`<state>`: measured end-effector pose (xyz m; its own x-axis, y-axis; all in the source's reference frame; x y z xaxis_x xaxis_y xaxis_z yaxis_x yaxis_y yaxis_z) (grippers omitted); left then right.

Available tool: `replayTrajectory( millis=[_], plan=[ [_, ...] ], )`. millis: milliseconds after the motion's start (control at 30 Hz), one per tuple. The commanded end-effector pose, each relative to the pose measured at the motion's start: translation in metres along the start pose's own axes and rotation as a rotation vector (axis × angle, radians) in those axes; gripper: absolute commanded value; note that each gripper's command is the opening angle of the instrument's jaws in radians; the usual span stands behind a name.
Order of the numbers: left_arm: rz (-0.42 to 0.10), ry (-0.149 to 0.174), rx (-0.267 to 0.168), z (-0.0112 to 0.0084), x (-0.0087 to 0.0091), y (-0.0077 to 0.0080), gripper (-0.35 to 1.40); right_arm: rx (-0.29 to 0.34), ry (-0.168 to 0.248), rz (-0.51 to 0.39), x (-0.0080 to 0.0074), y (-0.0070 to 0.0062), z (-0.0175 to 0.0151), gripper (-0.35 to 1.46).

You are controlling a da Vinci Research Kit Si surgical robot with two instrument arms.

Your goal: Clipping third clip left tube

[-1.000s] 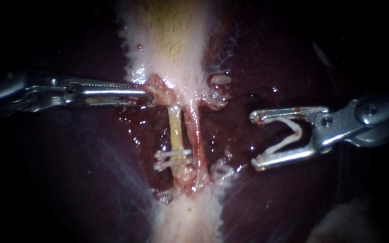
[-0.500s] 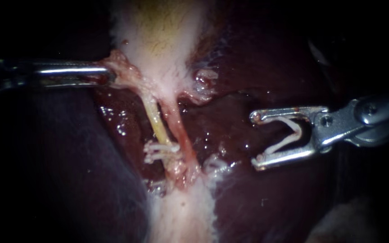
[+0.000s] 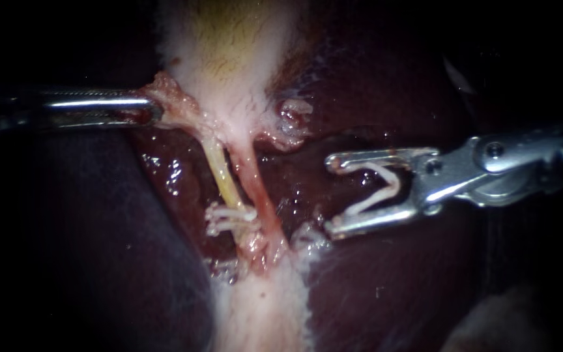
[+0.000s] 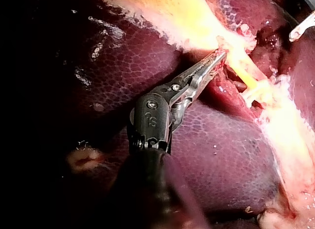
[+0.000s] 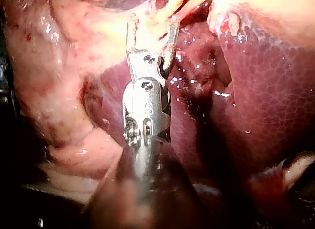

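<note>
**Right instrument** (image 3: 331, 194): enters from the right of the left tube (image 3: 219, 171). The tool is spread wide and grasps a loaded clip (image 3: 392, 186), whose white V legs lie against both jaws. The tips are level with the lower half of the left tube and apart from it, with the right tube (image 3: 257, 190) between. The shaft is lost in darkness behind the hinge. In the right wrist view the same instrument (image 5: 153, 19) has its tips at pale tissue. The clip shows only in part there, and I cannot make out the left tube.

**Left instrument** (image 3: 152, 107): comes in from the left of the left tube, above its upper end. The tool is clenched on a tissue flap (image 3: 171, 94) that joins the tube's top. Most of the shaft fades into shadow. In the left wrist view (image 4: 219, 55) the jaws lie together, tip at the tissue just beside the tube (image 4: 244, 74). How much tissue is gripped is hidden.

**Left tube:** yellowish, straight, slanting up toward the flap. It is bare down to two clips (image 3: 229, 218) set side by side across its lower end. Below them it disappears into ragged pale tissue.

**Behind:** the dark liver (image 3: 392, 280) lies on both sides of the tube. The pale gallbladder (image 3: 229, 52) sits above the tube's top, cut off at the view's edge.
</note>
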<state>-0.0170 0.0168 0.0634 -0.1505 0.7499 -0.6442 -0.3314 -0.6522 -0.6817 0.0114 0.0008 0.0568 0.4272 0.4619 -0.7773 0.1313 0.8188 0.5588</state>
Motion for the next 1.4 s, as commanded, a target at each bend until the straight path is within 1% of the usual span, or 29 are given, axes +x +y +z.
replayTrajectory(
  millis=[33, 167, 200, 400, 600, 833, 1067, 1300, 1400],
  plan=[
    [0.0, 0.0, 0.0, 0.0, 0.0, 0.0, -0.35, 0.001, -0.012, 0.005, 0.0, 0.0001, 0.0005, 0.49],
    [0.001, 0.0, 0.001, 0.0002, -0.0001, 0.0001, -0.35, -0.001, -0.065, 0.028, -0.0002, 0.0009, 0.0031, 0.49],
    [0.001, 0.0, 0.002, 0.0002, -0.0002, 0.0001, -0.35, 0.003, -0.07, 0.039, -0.0004, 0.0011, 0.0036, 0.49],
    [0.001, 0.001, 0.002, 0.0002, -0.0001, 0.0002, -0.35, 0.026, -0.071, 0.073, -0.0012, 0.0022, 0.0063, 0.48],
    [0.001, 0.001, 0.003, 0.0002, -0.0002, 0.0003, -0.35, 0.029, -0.073, 0.081, -0.002, 0.0033, 0.0081, 0.48],
    [0.001, 0.001, 0.004, 0.0003, -0.0001, 0.0005, -0.35, 0.022, -0.073, 0.097, -0.0026, 0.0046, 0.0093, 0.47],
    [0.001, 0.001, 0.005, 0.0002, -0.0001, 0.0006, -0.35, 0.017, -0.08, 0.096, -0.0037, 0.0066, 0.0102, 0.47],
    [0.001, 0.002, 0.008, 0.0002, -0.0001, 0.0007, -0.35, -0.035, -0.076, 0.101, -0.004, 0.0086, 0.0104, 0.47],
    [0.001, 0.002, 0.008, 0.0003, -0.0001, 0.0007, -0.35, -0.043, -0.075, 0.103, -0.0041, 0.0093, 0.0104, 0.47]
  ],
)
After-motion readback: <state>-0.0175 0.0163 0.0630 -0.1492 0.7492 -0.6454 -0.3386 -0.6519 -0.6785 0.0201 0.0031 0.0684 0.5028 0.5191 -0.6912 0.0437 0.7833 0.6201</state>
